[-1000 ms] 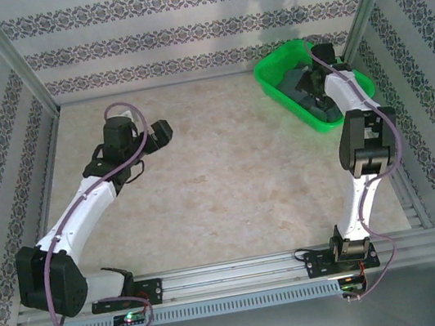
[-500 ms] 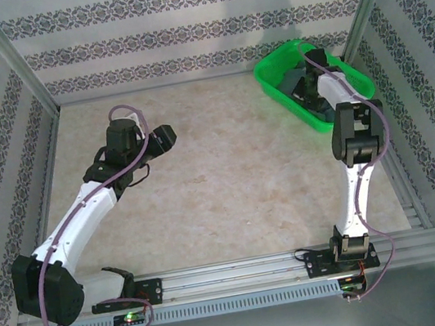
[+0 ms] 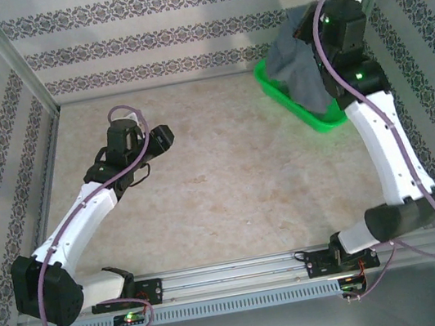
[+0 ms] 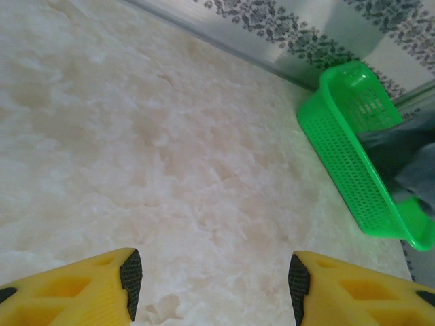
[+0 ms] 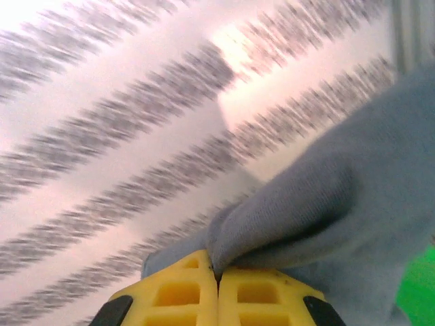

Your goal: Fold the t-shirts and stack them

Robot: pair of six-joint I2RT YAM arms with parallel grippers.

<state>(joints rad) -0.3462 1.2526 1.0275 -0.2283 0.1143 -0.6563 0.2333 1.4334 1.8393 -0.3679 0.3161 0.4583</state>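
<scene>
Where the two white arms are bolted to a metal rail, on the side nearest the camera and well short of the green basket (image 3: 323, 123), a smooth, pale table (image 3: 228, 178) with a cloudy marble pattern begins. Left of the basket and well apart from it, the left claw (image 4: 211, 275) hovers over bare tabletop. Its two yellow plastic fingers, moulded with hollow cells and faced with black rubber pads (image 4: 130, 275), stand apart with nothing between them.

Farther back, the basket is a bright green plastic box with rounded corners and walls pierced in a fine grid. Directly above the basket, the right claw (image 5: 218, 278) is pinched closed on the t-shirt (image 3: 302, 67), its yellow fingertips meeting along one seam with a soft fold of cloth bulging out of it. The shirt is dark slate-grey knit, limp and matte. It hangs from the claw in a loose, draped bunch, and its lower end droops over the basket; whether it touches the rim I cannot tell.

Behind the basket rises a pale wall (image 3: 180, 28) banded with dark ornamental stripes.
</scene>
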